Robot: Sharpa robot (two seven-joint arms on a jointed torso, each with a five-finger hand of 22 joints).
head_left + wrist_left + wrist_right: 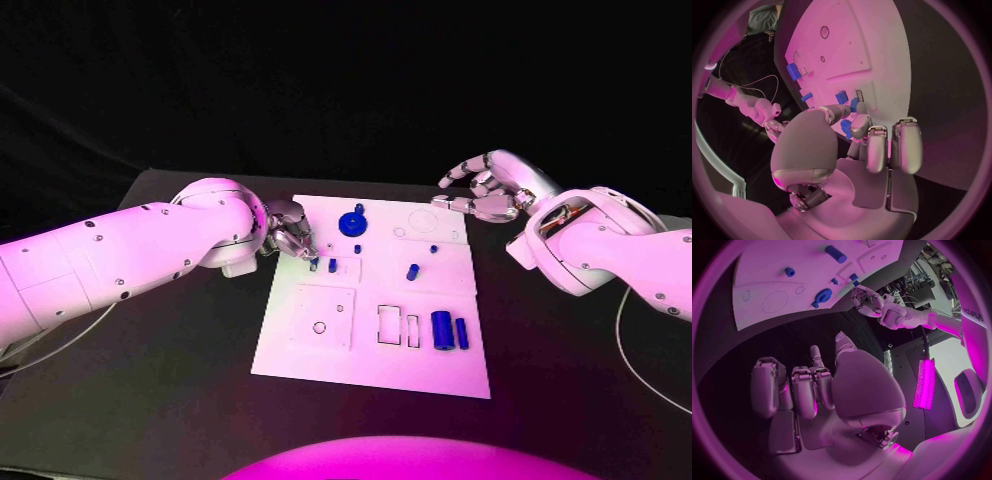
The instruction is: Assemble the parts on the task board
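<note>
My left hand sits at the task board's left edge, fingertips pinching a small blue part — the small peg stands just right of it. My right hand (curled, holding nothing) hovers off the far right corner — well apart.

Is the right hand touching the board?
Apart. In the right wrist view, dark table shows between the right hand and the board; the head view has the hand off its far right corner.
</note>
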